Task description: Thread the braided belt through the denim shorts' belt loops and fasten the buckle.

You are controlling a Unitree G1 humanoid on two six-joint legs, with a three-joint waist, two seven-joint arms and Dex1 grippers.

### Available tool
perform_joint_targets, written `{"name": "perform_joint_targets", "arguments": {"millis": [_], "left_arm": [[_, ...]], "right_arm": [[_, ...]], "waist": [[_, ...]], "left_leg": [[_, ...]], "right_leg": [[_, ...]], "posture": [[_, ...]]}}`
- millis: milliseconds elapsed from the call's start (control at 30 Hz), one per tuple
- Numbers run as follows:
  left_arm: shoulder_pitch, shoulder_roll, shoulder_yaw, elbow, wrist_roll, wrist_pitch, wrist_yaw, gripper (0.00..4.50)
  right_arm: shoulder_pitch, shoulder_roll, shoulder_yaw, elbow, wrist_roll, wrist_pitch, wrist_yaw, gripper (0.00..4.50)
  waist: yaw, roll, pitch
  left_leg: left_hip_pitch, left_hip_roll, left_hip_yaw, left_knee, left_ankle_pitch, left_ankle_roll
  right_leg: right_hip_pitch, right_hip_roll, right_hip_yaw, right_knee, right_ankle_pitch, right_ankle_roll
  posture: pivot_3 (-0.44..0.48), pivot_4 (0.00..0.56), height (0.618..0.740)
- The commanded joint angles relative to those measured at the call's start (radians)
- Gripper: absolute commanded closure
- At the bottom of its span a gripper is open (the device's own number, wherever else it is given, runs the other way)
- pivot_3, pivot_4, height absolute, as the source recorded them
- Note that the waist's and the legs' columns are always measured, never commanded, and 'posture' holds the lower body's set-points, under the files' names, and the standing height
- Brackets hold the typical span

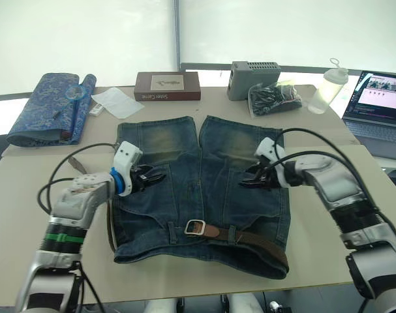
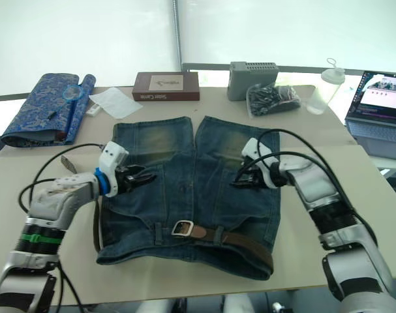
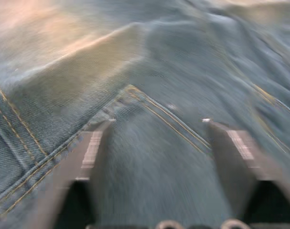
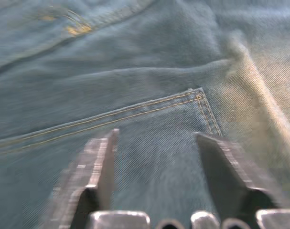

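The denim shorts (image 1: 204, 189) lie flat on the table, legs pointing away, waistband at the near edge. The braided belt (image 1: 253, 238) runs along the waistband, passing under belt loops (image 1: 231, 233), with its silver buckle (image 1: 195, 227) near the middle front. Its other end hangs off the shorts' left side (image 1: 110, 228). My left gripper (image 1: 152, 177) hovers open over the left front pocket (image 3: 154, 157). Over the right pocket, the right gripper (image 1: 248, 177) is open too, and denim (image 4: 154, 157) shows between its fingers. Neither holds anything.
At the table's far edge stand a brown box (image 1: 167, 85), a grey device (image 1: 253, 78), a black bag (image 1: 274, 98) and a clear bottle (image 1: 328, 88). A blue patterned rolled cloth (image 1: 51, 107) lies far left. A laptop (image 1: 380, 104) sits at the right.
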Motion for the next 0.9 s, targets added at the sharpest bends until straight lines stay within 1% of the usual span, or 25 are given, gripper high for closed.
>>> {"name": "perform_joint_targets", "arguments": {"millis": [33, 100, 167, 233, 333, 367, 433, 500, 533, 667, 700, 800, 833, 900], "left_arm": [[0.012, 0.079, -0.077, -0.004, 0.041, -0.089, -0.196, 0.00], [-0.008, 0.088, -0.110, 0.071, 0.097, -0.155, -0.225, 0.00], [-0.043, 0.079, -0.129, 0.166, 0.139, -0.212, -0.252, 0.00], [-0.067, 0.075, -0.176, 0.261, 0.201, -0.275, -0.290, 0.00], [-0.072, 0.068, -0.228, 0.338, 0.274, -0.333, -0.321, 0.00], [-0.071, 0.062, -0.242, 0.360, 0.298, -0.346, -0.317, 0.25], [-0.068, 0.050, -0.249, 0.390, 0.323, -0.352, -0.316, 0.85], [-0.055, 0.050, -0.248, 0.384, 0.325, -0.331, -0.335, 1.82], [-0.051, 0.050, -0.245, 0.382, 0.325, -0.322, -0.337, 2.22], [-0.043, 0.048, -0.225, 0.385, 0.319, -0.303, -0.345, 4.15], [-0.043, 0.048, -0.219, 0.386, 0.319, -0.302, -0.343, 4.50], [-0.043, 0.044, -0.203, 0.386, 0.318, -0.305, -0.335, 4.50], [-0.045, 0.037, -0.192, 0.383, 0.311, -0.302, -0.324, 4.50], [-0.053, 0.024, -0.172, 0.384, 0.307, -0.303, -0.302, 4.50]], "right_arm": [[0.003, -0.043, 0.032, -0.007, -0.044, -0.059, 0.078, 0.08], [-0.012, -0.028, 0.049, 0.047, -0.081, -0.086, 0.066, 0.08], [-0.028, -0.022, 0.075, 0.100, -0.128, -0.132, 0.068, 0.08], [-0.048, -0.015, 0.119, 0.171, -0.187, -0.146, 0.074, 0.08], [-0.064, -0.006, 0.174, 0.262, -0.258, -0.167, 0.096, 0.08], [-0.066, -0.002, 0.192, 0.292, -0.275, -0.170, 0.110, 0.05], [-0.071, 0.010, 0.203, 0.332, -0.290, -0.179, 0.120, 0.58], [-0.070, 0.012, 0.221, 0.352, -0.315, -0.186, 0.133, 1.27], [-0.068, 0.015, 0.223, 0.356, -0.321, -0.187, 0.137, 1.57], [-0.070, 0.026, 0.214, 0.361, -0.325, -0.182, 0.136, 2.98], [-0.070, 0.028, 0.210, 0.360, -0.325, -0.181, 0.137, 3.32], [-0.073, 0.038, 0.192, 0.360, -0.328, -0.183, 0.121, 4.32], [-0.080, 0.047, 0.178, 0.364, -0.326, -0.187, 0.096, 4.45], [-0.095, 0.063, 0.157, 0.380, -0.330, -0.197, 0.053, 4.45]], "waist": [[0.000, 0.000, 0.000], [0.000, 0.000, 0.001], [0.001, 0.001, 0.001], [0.002, 0.001, 0.001], [0.000, 0.001, 0.001], [0.000, 0.002, 0.001], [0.001, 0.002, 0.000], [0.001, 0.002, -0.001], [0.001, 0.002, -0.003], [0.001, 0.001, -0.014], [0.001, 0.001, -0.017], [0.001, 0.001, -0.019], [0.001, 0.001, -0.020], [0.000, 0.001, -0.021]], "left_leg": [[0.000, 0.000, 0.000, 0.000, 0.000, 0.000], [0.003, 0.000, 0.001, 0.001, 0.000, 0.000], [0.009, 0.001, 0.001, 0.001, 0.001, 0.000], [0.009, 0.001, 0.001, 0.001, 0.001, 0.000], [0.010, 0.001, 0.002, 0.002, 0.001, 0.000], [0.010, 0.001, 0.002, 0.001, 0.001, 0.000], [0.014, 0.001, 0.002, 0.001, 0.000, 0.001], [0.022, 0.002, 0.001, 0.001, -0.001, 0.003], [0.027, 0.002, 0.001, 0.000, -0.002, 0.004], [0.031, 0.002, 0.001, 0.000, -0.003, 0.004], [0.031, 0.002, 0.001, 0.000, -0.004, 0.004], [0.031, 0.002, 0.001, 0.000, -0.004, 0.004], [0.031, 0.002, 0.001, 0.000, -0.004, 0.004], [0.031, 0.002, 0.001, 0.000, -0.004, 0.004]], "right_leg": [[0.000, 0.000, 0.000, -0.001, 0.000, 0.000], [0.002, 0.000, 0.000, -0.005, 0.000, 0.000], [0.009, 0.001, -0.002, -0.005, -0.001, 0.000], [0.009, 0.002, -0.002, -0.005, -0.001, 0.000], [0.010, 0.003, -0.001, -0.004, -0.001, 0.000], [0.010, 0.002, -0.001, -0.004, -0.001, 0.000], [0.014, 0.002, -0.001, -0.005, -0.001, 0.000], [0.024, 0.002, -0.002, -0.008, -0.002, 0.001], [0.028, 0.002, -0.002, -0.010, -0.003, 0.002], [0.029, 0.001, -0.002, -0.011, -0.004, 0.004], [0.029, 0.000, -0.002, -0.011, -0.004, 0.004], [0.028, 0.000, -0.002, -0.011, -0.004, 0.004], [0.028, 0.000, -0.002, -0.011, -0.004, 0.004], [0.029, 0.000, -0.001, -0.011, -0.004, 0.003]], "posture": [[0.000, 0.150, 0.740], [0.000, 0.150, 0.740], [0.000, 0.150, 0.740], [0.000, 0.150, 0.740], [0.000, 0.150, 0.740], [0.000, 0.150, 0.740], [0.000, 0.150, 0.740], [0.000, 0.150, 0.740], [0.000, 0.150, 0.740], [0.000, 0.150, 0.740], [0.000, 0.150, 0.740], [0.000, 0.150, 0.740], [0.000, 0.150, 0.740], [0.000, 0.150, 0.740]]}}
